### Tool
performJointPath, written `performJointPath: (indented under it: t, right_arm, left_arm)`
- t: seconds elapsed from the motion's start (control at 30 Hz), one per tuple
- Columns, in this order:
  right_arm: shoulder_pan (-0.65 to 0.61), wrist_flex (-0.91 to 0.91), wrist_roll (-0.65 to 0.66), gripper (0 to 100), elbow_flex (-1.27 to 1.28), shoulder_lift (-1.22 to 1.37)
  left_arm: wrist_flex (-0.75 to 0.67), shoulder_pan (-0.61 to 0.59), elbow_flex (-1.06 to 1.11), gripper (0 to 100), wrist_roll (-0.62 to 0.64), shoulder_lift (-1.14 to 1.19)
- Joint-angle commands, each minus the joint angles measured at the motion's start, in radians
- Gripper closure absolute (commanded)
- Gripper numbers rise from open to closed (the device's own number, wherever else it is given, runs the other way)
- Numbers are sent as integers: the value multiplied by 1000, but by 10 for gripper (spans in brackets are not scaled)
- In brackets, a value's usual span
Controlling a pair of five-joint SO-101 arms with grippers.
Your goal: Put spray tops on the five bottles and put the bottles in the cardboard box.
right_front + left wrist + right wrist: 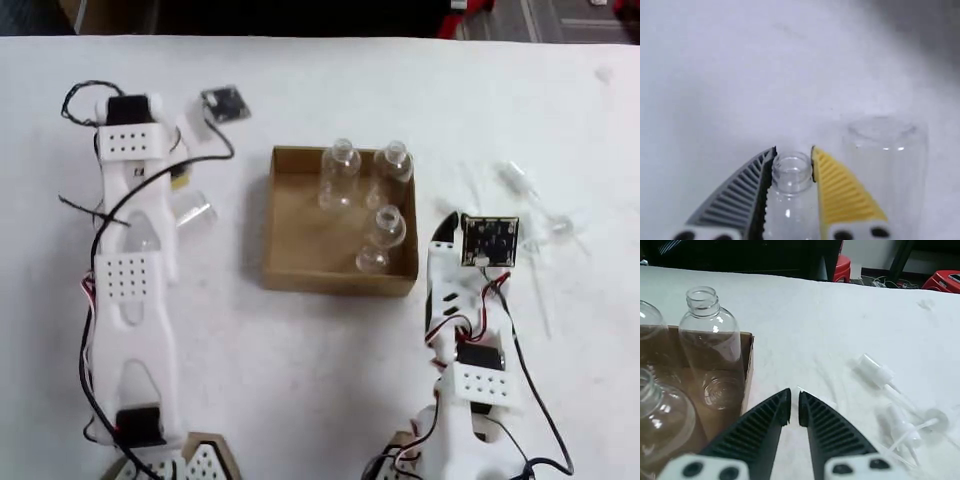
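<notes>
My left gripper [792,156], with one grey and one yellow finger, is shut on the open neck of a clear bottle [790,175] that has no top. A second clear bottle [886,150] lies just beside it; from above a bottle [195,210] shows beside the left arm's gripper [181,178]. The cardboard box [290,255] holds three topless clear bottles [340,172] [392,170] [383,238]. My right gripper [794,401] hovers shut and holding nothing at the box's right side [440,236]. White spray tops [875,371] [901,426] lie on the table beyond it.
The spray tops [518,180] [556,226] with their thin tubes are scattered right of the box. The box's wall [747,371] is close beside the right fingers. Open white tabletop [330,370] lies between the two arms in front of the box.
</notes>
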Motion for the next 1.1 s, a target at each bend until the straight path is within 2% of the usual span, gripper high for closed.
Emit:
performJointPath:
  t: [0.0,0.1,0.2,0.53,0.63,1.07]
  right_arm:
    - [-4,-24,12,978,-34,5]
    - [-4,-24,12,978,-34,5]
    - [-2,-24,12,978,-34,5]
    - [1,-24,12,978,-34,4]
    - [1,-24,12,978,-34,4]
    - [1,-24,12,978,-34,4]
  left_arm:
    - [20,35,-74,979,221,-162]
    - [21,42,-61,979,336,-243]
    - [21,51,12,979,396,-343]
    - [15,134,635,978,402,-914]
    - [-25,145,783,976,397,-1064]
    - [-46,148,1166,976,402,-1477]
